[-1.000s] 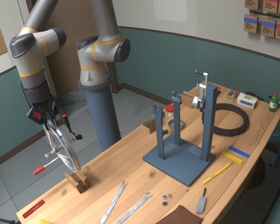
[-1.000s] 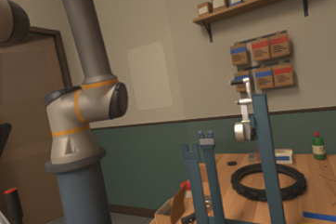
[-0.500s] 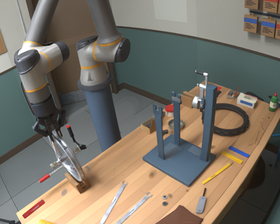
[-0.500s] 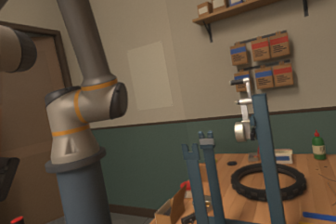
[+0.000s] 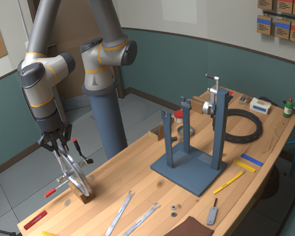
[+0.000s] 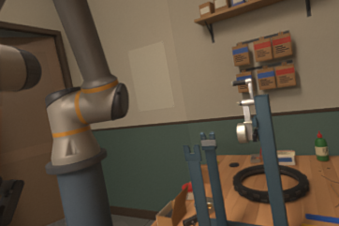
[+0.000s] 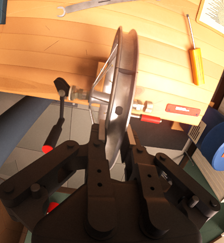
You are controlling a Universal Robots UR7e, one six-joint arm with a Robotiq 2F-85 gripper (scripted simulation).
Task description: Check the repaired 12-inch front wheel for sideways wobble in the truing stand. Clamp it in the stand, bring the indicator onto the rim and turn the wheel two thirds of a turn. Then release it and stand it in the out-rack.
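My gripper [image 5: 58,149] [image 7: 114,135] is at the bench's left end, closed on the top of the rim of the small silver wheel [image 5: 74,173] [image 7: 119,93]. The wheel stands upright with its lower edge in a wooden block rack [image 5: 82,195]. Its axle carries a black quick-release lever with a red tip [image 5: 79,150] [image 7: 53,121] on one side and a red-ended skewer [image 5: 51,192] [image 7: 149,119] on the other. The blue truing stand [image 5: 193,139] [image 6: 234,177] stands empty mid-bench. Its indicator arm [image 5: 211,93] [image 6: 246,116] is raised on the tall post.
A small cardboard box [image 5: 156,132] sits behind the stand, beside a red-capped tub [image 5: 178,115] and a metal dish [image 5: 185,131]. A black tyre [image 5: 241,126] [image 6: 271,184] lies at the right. Two wrenches [image 5: 132,212] and washers [image 5: 174,210] lie along the near edge.
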